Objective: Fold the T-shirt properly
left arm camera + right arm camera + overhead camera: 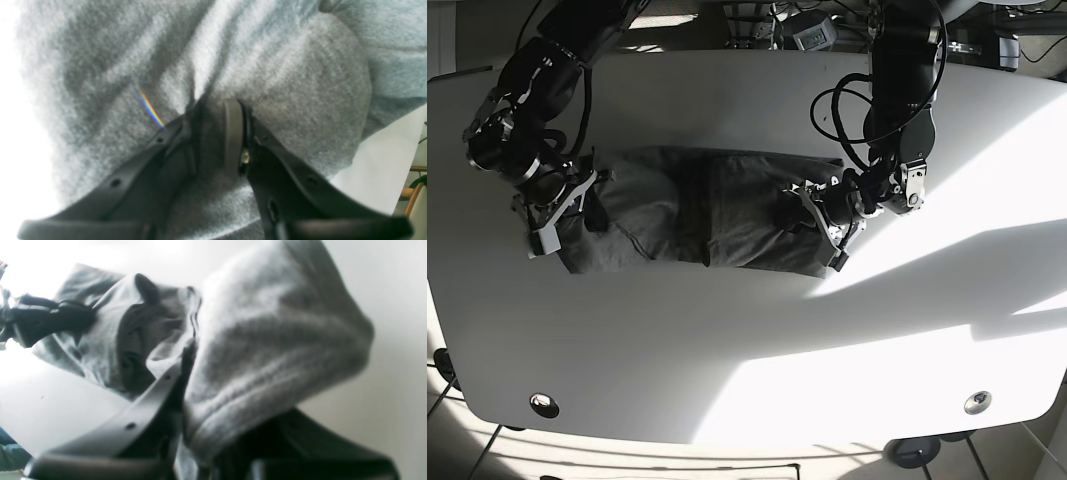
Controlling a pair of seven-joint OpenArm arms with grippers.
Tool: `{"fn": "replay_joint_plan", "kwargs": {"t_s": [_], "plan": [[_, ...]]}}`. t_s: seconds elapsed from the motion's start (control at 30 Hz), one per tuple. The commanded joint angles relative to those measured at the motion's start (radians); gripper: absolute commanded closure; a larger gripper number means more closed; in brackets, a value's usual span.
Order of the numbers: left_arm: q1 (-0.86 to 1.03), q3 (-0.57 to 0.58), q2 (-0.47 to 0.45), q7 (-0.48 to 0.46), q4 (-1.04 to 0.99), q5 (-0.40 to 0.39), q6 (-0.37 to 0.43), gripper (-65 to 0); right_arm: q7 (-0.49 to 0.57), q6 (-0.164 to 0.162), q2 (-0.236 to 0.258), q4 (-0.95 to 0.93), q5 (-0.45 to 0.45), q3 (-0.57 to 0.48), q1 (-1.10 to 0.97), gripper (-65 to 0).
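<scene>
Across the middle of the white desk (747, 340), nearer its far edge than its near one, the grey T-shirt (692, 210) lies as a long rumpled band running from the left side toward the right, with both of my arms at its two ends.

My left gripper (213, 133) sits at the end of the band closer to the desk's right edge. From my left wrist camera I see both fingers drawn in close, with a bunched ridge of grey fabric pinched between the pads (232, 136); creases fan outward from that pinch. A slice of bare desk shows at the right of that view.

My right gripper (562, 205) is at the opposite end, toward the desk's left edge. In my right wrist view the cloth drapes in a thick fold over one finger and hides it, while the other finger (146, 406) lies bare alongside; fabric fills the gap between them, so I have hold of the shirt there too. Beyond that fold the rest of the shirt sags in loose layers toward my other arm (50, 320), dark against the bright desk.

Sunlight falls in broad patches over the desk's near right corner.
</scene>
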Motion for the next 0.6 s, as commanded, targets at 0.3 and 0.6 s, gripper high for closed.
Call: {"fn": "replay_joint_plan", "kwargs": {"t_s": [0.3, 0.6], "plan": [[-0.014, 0.001, -0.001, 0.003, 0.010, 0.007, 0.007, -9.6, 0.192, -0.068, -0.114, -0.050, 0.022, -0.412, 0.012, -2.1], [-0.003, -0.002, -0.001, 0.003, 0.013, 0.007, 0.007, -9.6, 0.479, -0.088, -0.013, -0.383, 0.020, -0.649, 0.036, -13.6]]}}
